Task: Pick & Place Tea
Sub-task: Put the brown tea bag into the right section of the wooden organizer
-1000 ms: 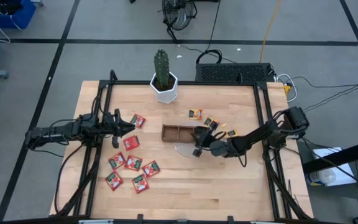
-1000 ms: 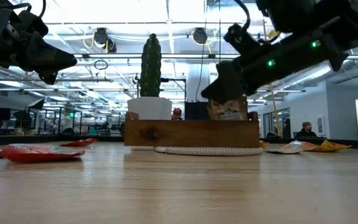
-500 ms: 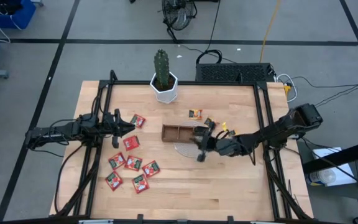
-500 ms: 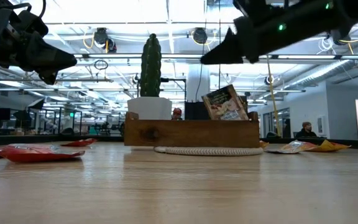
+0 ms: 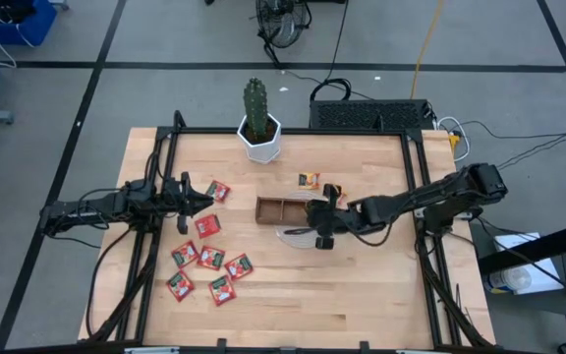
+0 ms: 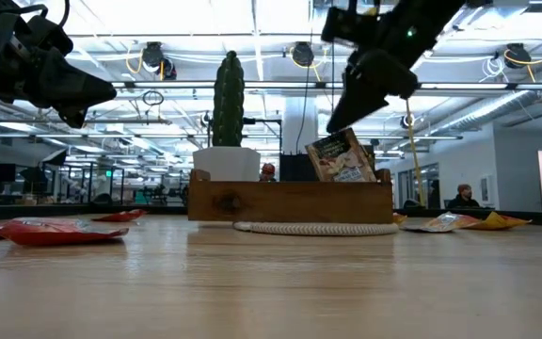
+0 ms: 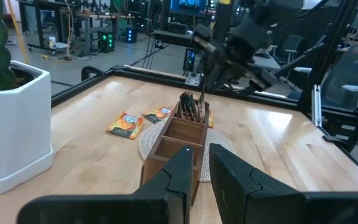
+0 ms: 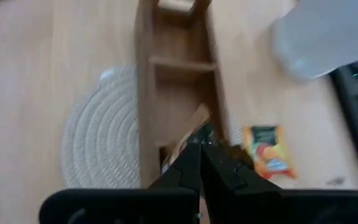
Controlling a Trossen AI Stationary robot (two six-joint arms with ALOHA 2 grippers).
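Tea sachet (image 6: 344, 157) stands tilted in tray (image 5: 281, 209) end compartment nearest right arm, top poking above rim; red sachets (image 5: 207, 258) lie scattered well apart on tray's far side, orange ones (image 5: 309, 180) near tray; right gripper (image 8: 201, 147) just above tray end, fingers clenched, holding nothing; left gripper (image 7: 196, 163) hangs well away from tray, nearly closed, empty; judgement: lift straight up clear of leaning sachet, avoid knocking it, reopen before next orange sachet

The wooden table (image 5: 283, 285) carries a white cactus pot (image 5: 260, 141) and a round woven mat (image 5: 293, 234). Red sachets (image 5: 210, 258) lie left, orange ones (image 5: 310, 180) right.
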